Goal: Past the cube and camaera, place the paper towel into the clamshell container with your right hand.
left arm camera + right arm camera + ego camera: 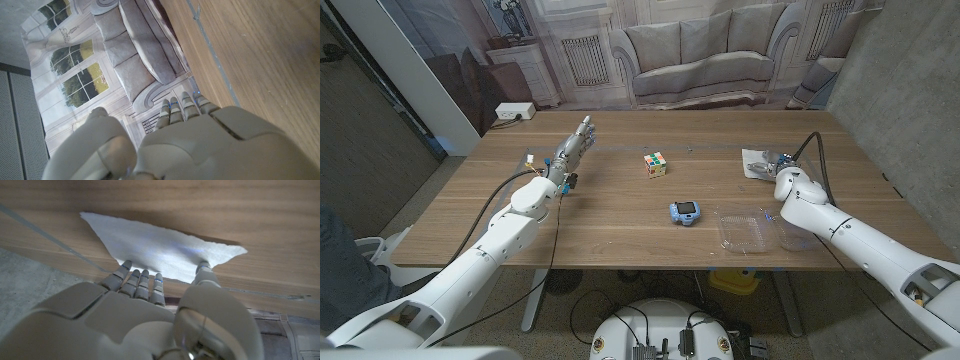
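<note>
no readable text, labels, brands, numbers or signs on anything in view

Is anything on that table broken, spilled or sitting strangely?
Nothing looks broken or spilled. The paper towel lies spread out and mostly flat near the table's far right, with the right hand at it. The cube, the small blue camera and the clear clamshell container sit normally. The left hand holds nothing.

Looked down from the head over the whole wooden table [620,215]. Sat close behind each hand on the wrists, facing along the fingers, turned. Shared tabletop wood and sofa backdrop [135,55].
</note>
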